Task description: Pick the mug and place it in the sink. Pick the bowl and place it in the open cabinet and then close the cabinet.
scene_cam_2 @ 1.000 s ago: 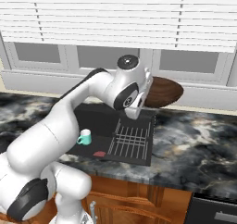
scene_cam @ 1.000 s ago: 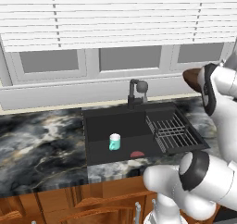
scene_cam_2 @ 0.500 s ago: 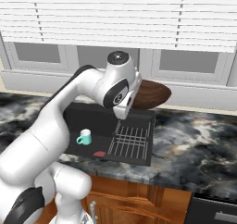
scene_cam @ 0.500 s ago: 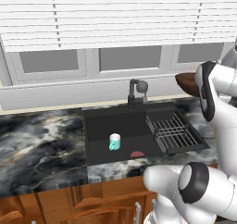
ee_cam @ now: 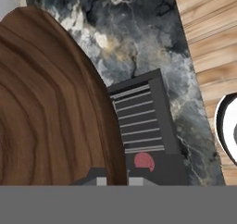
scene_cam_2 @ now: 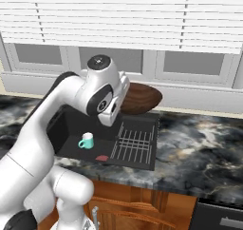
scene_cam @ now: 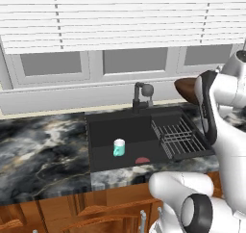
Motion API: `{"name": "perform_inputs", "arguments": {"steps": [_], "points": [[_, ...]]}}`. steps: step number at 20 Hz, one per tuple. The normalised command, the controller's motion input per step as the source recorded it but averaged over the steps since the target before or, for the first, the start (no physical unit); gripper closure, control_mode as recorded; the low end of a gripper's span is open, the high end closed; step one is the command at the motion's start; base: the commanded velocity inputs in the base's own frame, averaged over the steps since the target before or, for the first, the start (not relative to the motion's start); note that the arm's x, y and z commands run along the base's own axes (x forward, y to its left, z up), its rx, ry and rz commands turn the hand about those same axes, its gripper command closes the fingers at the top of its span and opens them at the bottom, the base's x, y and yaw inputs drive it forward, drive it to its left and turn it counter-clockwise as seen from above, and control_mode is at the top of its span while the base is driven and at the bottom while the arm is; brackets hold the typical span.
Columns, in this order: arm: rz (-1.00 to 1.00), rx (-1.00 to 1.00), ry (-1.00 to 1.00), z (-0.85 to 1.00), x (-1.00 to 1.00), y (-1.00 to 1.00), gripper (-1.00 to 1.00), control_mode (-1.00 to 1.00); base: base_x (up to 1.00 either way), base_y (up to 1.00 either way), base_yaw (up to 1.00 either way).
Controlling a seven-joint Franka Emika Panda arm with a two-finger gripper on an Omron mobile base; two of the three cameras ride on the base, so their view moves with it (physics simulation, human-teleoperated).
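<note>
The teal mug [scene_cam: 119, 147] stands upright in the black sink [scene_cam: 103, 131], so step 1 looks done, and the jaws are clamped on the rim of the wooden bowl [scene_cam_2: 140, 99], held in the air above the wire rack [scene_cam_2: 134, 145]. Over the last second the arm has swung the bowl to the left, toward the sink. That suggests the carry toward the upper cabinet is under way, with placing and closing the door not yet done.

Dark marbled bench [scene_cam: 43, 155] with grey and gold veining, white slatted blinds [scene_cam: 120, 15] above grey-paned windows [scene_cam_2: 114, 60], small flat red thing [scene_cam: 142, 161] lying low in the basin, wood under-bench drawers [scene_cam: 86, 213], wooden plank floor [ee_cam: 208, 28]
</note>
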Motion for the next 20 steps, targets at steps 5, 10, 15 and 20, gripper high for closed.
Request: {"name": "perform_inputs", "arguments": {"steps": [5,10,15,20], "points": [[0.02,0.0,-0.01,0.05,-0.25,0.28,1.0,-1.0,0.0,0.0,0.0],[0.06,0.0,-0.01,0.07,-0.25,0.24,1.0,-1.0,0.0,0.0,0.0],[0.12,0.0,0.0,0.12,-0.18,0.3,1.0,-1.0,0.0,0.0,0.0],[0.14,-0.01,0.0,0.28,-0.15,0.21,1.0,-1.0,0.0,0.0,0.0]]}}
